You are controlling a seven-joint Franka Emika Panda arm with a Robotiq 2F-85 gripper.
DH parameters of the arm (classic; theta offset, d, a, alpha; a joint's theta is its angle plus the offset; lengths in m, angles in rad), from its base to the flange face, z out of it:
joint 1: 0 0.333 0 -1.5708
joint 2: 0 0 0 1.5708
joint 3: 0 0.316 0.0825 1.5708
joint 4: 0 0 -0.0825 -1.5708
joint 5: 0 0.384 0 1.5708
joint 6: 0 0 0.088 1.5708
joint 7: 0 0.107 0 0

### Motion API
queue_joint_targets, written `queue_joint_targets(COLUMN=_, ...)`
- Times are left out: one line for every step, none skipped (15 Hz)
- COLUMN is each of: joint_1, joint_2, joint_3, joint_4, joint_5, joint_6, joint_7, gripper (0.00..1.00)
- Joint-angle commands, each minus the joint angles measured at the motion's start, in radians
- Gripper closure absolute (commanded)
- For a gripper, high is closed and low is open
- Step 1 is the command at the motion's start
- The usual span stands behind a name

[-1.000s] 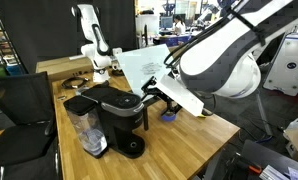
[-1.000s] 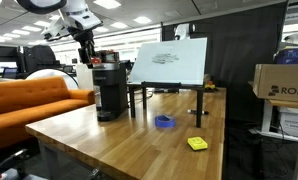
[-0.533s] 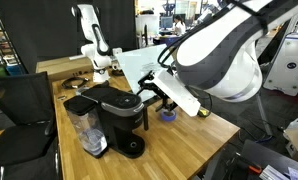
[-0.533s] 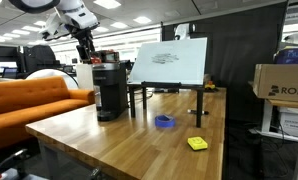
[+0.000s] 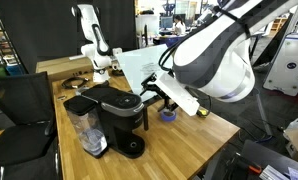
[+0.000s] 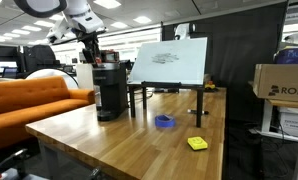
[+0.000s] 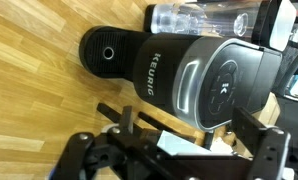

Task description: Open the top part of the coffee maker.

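The coffee maker [image 5: 114, 122] stands on the counter [image 5: 204, 140] with its lid [image 5: 119, 100] down and shut. In an exterior view the claw [image 5: 149, 93] sits just beside the lid's edge. Whether it touches cannot be told, because it is dark against the dark lid. The arm [image 5: 214, 55] fills the frame above and runs off the top. In the wrist view the fingers [image 7: 264, 150] stand wide apart, so the claw is open and grips nothing. They are partly cut off by the lower edge. The lid [image 7: 224, 85] lies beyond them, and the tank [image 7: 194, 18] is cropped at the top. In an exterior view the claw [image 6: 89, 52] is small and dark above the coffee maker [image 6: 110, 90], too small to tell how its jaws stand.
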Motion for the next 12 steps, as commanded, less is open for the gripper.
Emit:
queue_joint_targets(joint_1=0.104, joint_2=0.027, joint_3=-0.098, joint_4=0.026, joint_5=0.021, joint_6=0.040, joint_7=-0.026, gripper=0.00)
queue_joint_targets(joint_1=0.133, joint_2=0.029, joint_3=-0.127, joint_4=0.030, joint_5=0.019, joint_6=0.050, joint_7=-0.022, gripper=0.00)
queue_joint_targets(joint_1=0.160, joint_2=0.031, joint_3=-0.153, joint_4=0.034, joint_5=0.014, joint_6=0.058, joint_7=-0.019, gripper=0.00)
queue_joint_targets(joint_1=0.195, joint_2=0.030, joint_3=-0.186, joint_4=0.039, joint_5=0.010, joint_6=0.070, joint_7=-0.015, gripper=0.00)
queue_joint_targets(joint_1=0.227, joint_2=0.027, joint_3=-0.216, joint_4=0.042, joint_5=0.003, joint_6=0.078, joint_7=-0.012, gripper=0.00)
queue_joint_targets(joint_1=0.265, joint_2=0.023, joint_3=-0.254, joint_4=0.046, joint_5=-0.007, joint_6=0.090, joint_7=-0.006, gripper=0.00)
queue_joint_targets(joint_1=0.302, joint_2=0.020, joint_3=-0.289, joint_4=0.048, joint_5=-0.016, joint_6=0.102, joint_7=-0.001, gripper=0.00)
queue_joint_targets(joint_1=0.341, joint_2=0.017, joint_3=-0.326, joint_4=0.050, joint_5=-0.028, joint_6=0.113, joint_7=0.005, gripper=0.00)
queue_joint_targets(joint_1=0.380, joint_2=0.014, joint_3=-0.364, joint_4=0.051, joint_5=-0.040, joint_6=0.123, joint_7=0.011, gripper=0.00)
queue_joint_targets(joint_1=0.420, joint_2=0.012, joint_3=-0.402, joint_4=0.049, joint_5=-0.055, joint_6=0.135, joint_7=0.019, gripper=0.00)
queue_joint_targets(joint_1=0.457, joint_2=0.011, joint_3=-0.441, joint_4=0.047, joint_5=-0.073, joint_6=0.143, joint_7=0.027, gripper=0.00)
queue_joint_targets(joint_1=0.497, joint_2=0.009, joint_3=-0.482, joint_4=0.044, joint_5=-0.095, joint_6=0.153, joint_7=0.037, gripper=0.00)
